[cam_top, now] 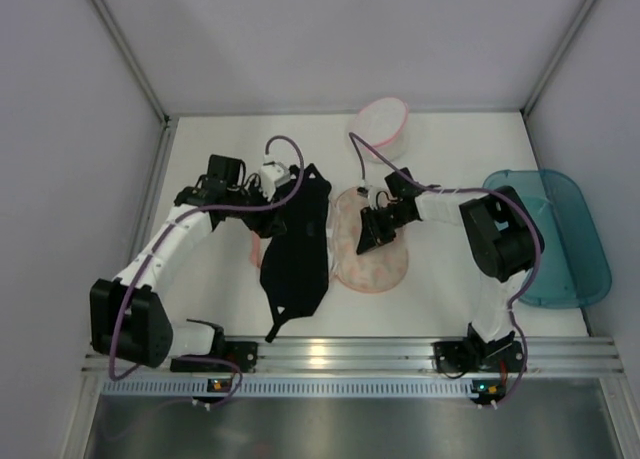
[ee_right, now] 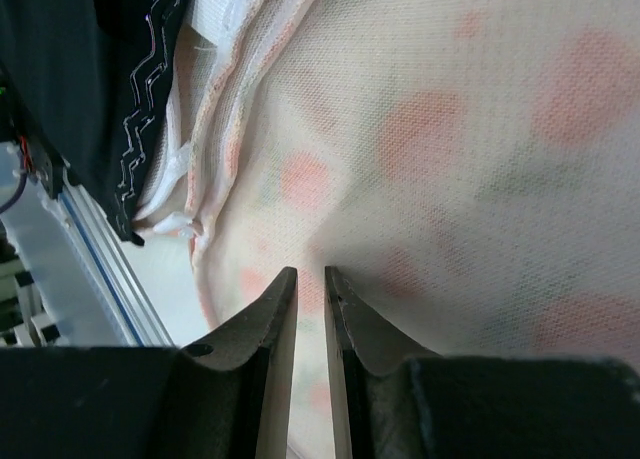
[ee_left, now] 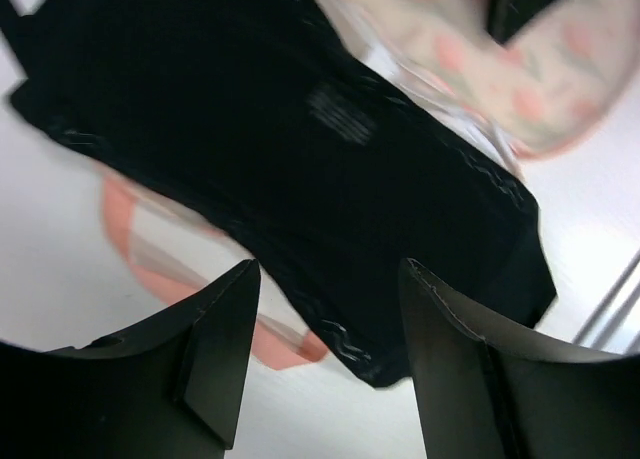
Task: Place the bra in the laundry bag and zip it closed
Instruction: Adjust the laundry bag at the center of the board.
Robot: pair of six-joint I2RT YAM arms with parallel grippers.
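Top view: the bra lies mid-desk, draped across the left half of the opened laundry bag and spilling past its rim towards the desk's near edge, so the placing step looks unfinished. Left wrist view: the left hand hovers open and empty above the bra; the overhanging fabric probably needs gathering inward next. Right wrist view: the right hand sits against the bag's mesh with its fingers almost together; whether they pinch it cannot be told.

Bra is matt cloth; laundry bag, fine mesh.
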